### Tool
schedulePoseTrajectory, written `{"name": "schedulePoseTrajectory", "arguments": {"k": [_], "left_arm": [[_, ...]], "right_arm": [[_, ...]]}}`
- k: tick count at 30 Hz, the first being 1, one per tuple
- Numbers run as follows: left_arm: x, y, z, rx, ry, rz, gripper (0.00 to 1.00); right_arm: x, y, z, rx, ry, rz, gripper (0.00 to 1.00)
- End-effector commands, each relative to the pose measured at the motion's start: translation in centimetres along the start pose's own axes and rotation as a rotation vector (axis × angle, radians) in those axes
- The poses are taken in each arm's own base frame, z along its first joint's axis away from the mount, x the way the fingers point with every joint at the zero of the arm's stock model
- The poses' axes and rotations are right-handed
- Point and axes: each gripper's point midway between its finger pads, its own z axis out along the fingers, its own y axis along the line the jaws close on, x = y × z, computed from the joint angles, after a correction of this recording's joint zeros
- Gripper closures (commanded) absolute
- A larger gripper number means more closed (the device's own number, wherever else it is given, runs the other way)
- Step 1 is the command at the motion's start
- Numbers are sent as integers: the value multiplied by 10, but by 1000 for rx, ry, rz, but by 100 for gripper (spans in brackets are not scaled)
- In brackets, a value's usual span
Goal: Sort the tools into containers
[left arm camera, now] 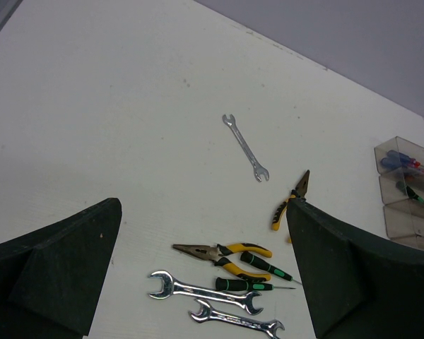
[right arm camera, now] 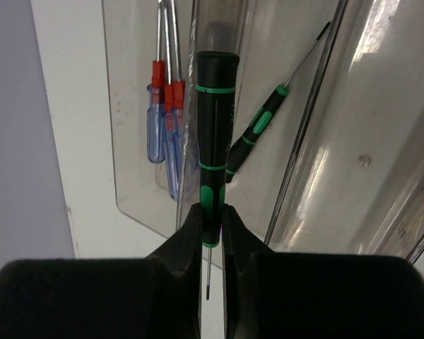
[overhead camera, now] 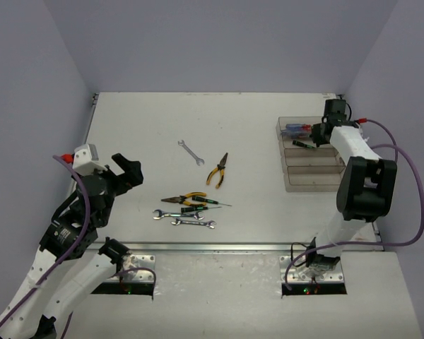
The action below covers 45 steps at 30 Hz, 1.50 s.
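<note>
Over the bins at the right of the surface, the right claw is clamped on a green screwdriver, holding it just above them. One bin has blue screwdrivers and the next has a second green screwdriver. Left claw hangs wide open on the left. Wrenches, pliers and loose screwdrivers lie mid-surface.

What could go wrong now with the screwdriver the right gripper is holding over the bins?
1. The screwdriver hangs roughly over the wall between two bins. If released here, it might land with the blue ones rather than beside the green one.
2. The right gripper pinches only the handle's end near the shaft, so the screwdriver could swing or slip.
</note>
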Motion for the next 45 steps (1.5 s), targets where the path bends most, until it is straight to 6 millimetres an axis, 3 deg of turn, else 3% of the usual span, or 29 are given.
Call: {"name": "schedulePoseTrajectory", "arguments": {"k": [1, 4, 8, 12, 16, 20, 23, 24, 26, 29, 31, 35, 40, 45], "left_arm": [[-8, -3, 2, 9, -29, -9, 0], [-9, -3, 1, 7, -31, -11, 0], [-8, -3, 1, 7, -30, -10, 0], [-7, -3, 2, 6, -26, -7, 0], [-7, -3, 2, 7, -25, -5, 0], [-8, -3, 2, 7, -28, -8, 0], [-8, -2, 2, 3, -30, -9, 0], [-9, -2, 1, 3, -32, -12, 0], [-11, -1, -1, 4, -39, -19, 0], [-12, -1, -2, 9, -46, -24, 0], [-13, -1, -3, 12, -49, -26, 0], [-12, -1, -3, 13, -48, -25, 0], [-12, -2, -2, 14, -44, -23, 0], [-12, -2, -2, 14, -45, -24, 0]], "right_arm": [[-21, 2, 9, 33, -96, 63, 100], [-20, -1, 16, 39, -99, 46, 100], [-17, 9, 23, -17, -88, -2, 83], [-13, 27, 23, -118, -62, -58, 36], [-8, 31, 13, -192, -49, -91, 15], [12, 45, -15, -314, 3, -265, 5], [52, 67, -66, -502, 85, -515, 4], [57, 66, -70, -520, 82, -597, 4], [110, 69, -123, -683, 121, -902, 6], [183, 48, -173, -810, 167, -1223, 8], [224, 21, -193, -856, 273, -1459, 12], [285, -48, -199, -784, 448, -1834, 26], [324, -104, -192, -682, 479, -2140, 41], [350, -146, -181, -660, 593, -2272, 49]]}}
